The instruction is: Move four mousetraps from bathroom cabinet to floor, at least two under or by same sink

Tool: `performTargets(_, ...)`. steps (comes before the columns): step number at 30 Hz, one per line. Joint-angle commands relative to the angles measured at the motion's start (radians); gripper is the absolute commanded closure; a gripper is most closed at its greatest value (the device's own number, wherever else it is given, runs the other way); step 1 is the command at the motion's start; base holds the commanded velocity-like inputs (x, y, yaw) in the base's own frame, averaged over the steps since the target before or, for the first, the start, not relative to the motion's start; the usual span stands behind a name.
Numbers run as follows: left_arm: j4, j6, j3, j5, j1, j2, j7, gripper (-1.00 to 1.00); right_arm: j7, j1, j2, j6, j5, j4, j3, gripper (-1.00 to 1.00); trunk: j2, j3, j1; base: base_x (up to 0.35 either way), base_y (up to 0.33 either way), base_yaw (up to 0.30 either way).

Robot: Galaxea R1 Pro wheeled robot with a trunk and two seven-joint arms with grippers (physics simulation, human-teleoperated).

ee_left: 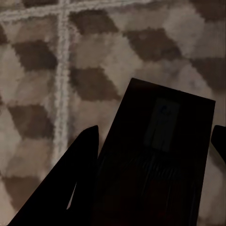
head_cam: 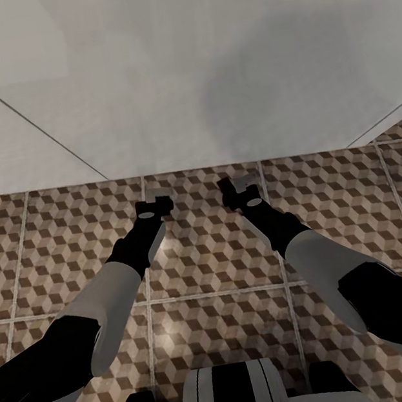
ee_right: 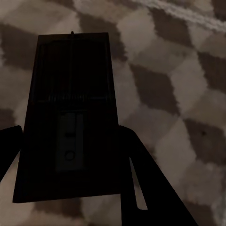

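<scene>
Both arms reach down to the cube-patterned bathroom floor, close to a white upright surface. My left gripper is shut on a mousetrap, a dark flat board with metal wires lying between the fingers just above the tiles. My right gripper is shut on a second mousetrap, also low over the floor, with one finger against its edge. A pale end of each trap shows at the gripper tips in the head view. The cabinet and the sink are out of view.
A broad white surface rises from the floor just beyond the grippers, and I cannot tell what it belongs to. Pale grout lines cross the tiles. My own base sits at the near edge.
</scene>
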Motion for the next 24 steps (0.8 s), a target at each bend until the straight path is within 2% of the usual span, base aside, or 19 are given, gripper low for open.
performTargets(1, -0.004, 0.006, -0.007, 0.003, 0.000, 0.001, 0.008, 1.00, -0.012, -0.001, -0.001, 0.005, -0.010, -0.002, 0.009, 1.00, 0.000, 0.000, 0.000, 0.000, 0.000, 0.000)
performTargets(6, -0.026, -0.024, -0.008, 0.002, 0.000, 0.002, 0.006, 1.00, -0.012, -0.001, -0.001, -0.005, -0.009, -0.001, 0.010, 1.00, 0.000, 0.000, 0.000, 0.000, 0.000, 0.000)
performTargets(11, -0.046, -0.117, -0.011, -0.001, 0.000, 0.007, 0.005, 1.00, -0.011, -0.001, -0.003, -0.025, -0.009, -0.001, 0.010, 1.00, 0.000, 0.000, 0.000, 0.000, 0.000, 0.000)
performTargets(20, -0.045, -0.144, -0.017, -0.004, -0.002, 0.011, 0.003, 1.00, -0.011, -0.001, -0.004, -0.029, -0.010, -0.001, 0.010, 1.00, 0.000, 0.000, 0.000, 0.000, 0.000, 0.000)
performTargets(24, -0.042, -0.188, -0.019, -0.005, 0.000, 0.011, 0.004, 1.00, -0.011, -0.001, -0.005, -0.030, -0.010, -0.001, 0.010, 1.00, 0.000, 0.000, 0.000, 0.000, 0.000, 0.000)
